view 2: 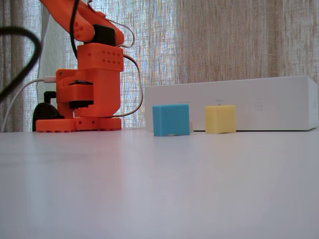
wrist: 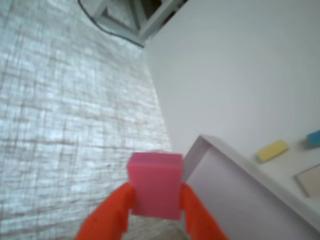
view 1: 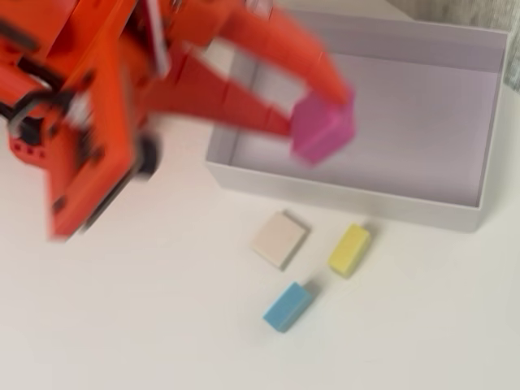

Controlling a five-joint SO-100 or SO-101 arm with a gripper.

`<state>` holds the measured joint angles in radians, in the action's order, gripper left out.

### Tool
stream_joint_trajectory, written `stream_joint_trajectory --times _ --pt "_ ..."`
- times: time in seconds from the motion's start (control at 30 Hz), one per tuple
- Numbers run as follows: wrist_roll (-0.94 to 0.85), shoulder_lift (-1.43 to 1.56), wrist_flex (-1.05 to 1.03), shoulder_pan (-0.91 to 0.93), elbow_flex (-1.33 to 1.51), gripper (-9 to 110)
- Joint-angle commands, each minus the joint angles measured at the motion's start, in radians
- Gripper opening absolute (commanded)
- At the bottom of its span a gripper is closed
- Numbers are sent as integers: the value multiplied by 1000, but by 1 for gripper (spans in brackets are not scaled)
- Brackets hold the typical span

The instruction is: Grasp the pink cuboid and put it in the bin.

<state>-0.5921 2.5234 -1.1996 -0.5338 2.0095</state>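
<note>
A: Overhead view first: what's in the bin (view 1: 487, 122)?

B: Nothing rests on its pale lavender floor as far as that view shows, though the arm covers the near-left part of it. The pink cuboid (view 1: 322, 128) is held up over the bin's left half, blurred, with the orange gripper (view 1: 325, 110) clamped on it.

A: Is the clamp clear anywhere else?

B: In the wrist view, yes. The two orange fingers (wrist: 107, 215) press against the left and right faces of the pink cuboid (wrist: 154, 185), so the gripper (wrist: 154, 200) is closed on the block. A corner of the bin (wrist: 235, 200) lies just beside and below it on the right.

A: Count the loose blocks for me.

B: Three on the white table (view 1: 162, 325), all outside the bin, near its front wall: one beige block (view 1: 279, 239), one yellow block (view 1: 349, 249) and one blue block (view 1: 288, 306). The beige and yellow ones sit side by side nearest the wall; the blue one is a little further out, between and below them in the overhead view. So four blocks in all, one of each colour, and one bin.

A: And the fixed view?

B: It is low, at table level. It shows the bin (view 2: 279, 102) from the side as a long white wall, with the blue block (view 2: 171, 119) and the yellow block (view 2: 220, 119) in front of it. The orange arm base (view 2: 82, 99) stands at the left, before a curtain (view 2: 224, 40). The pink cuboid and the gripper are out of that frame
</note>
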Motion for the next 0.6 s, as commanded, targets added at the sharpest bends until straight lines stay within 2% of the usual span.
stream_joint_trajectory --times 0.0,0.17,0.33,0.5,0.57 --pt "0 31 95 -97 107 -8" --pt "-6 104 215 -133 456 -8" --pt "-5 218 233 -127 730 -5" --pt "5 238 196 -150 755 27" --pt "0 258 235 -146 755 29"
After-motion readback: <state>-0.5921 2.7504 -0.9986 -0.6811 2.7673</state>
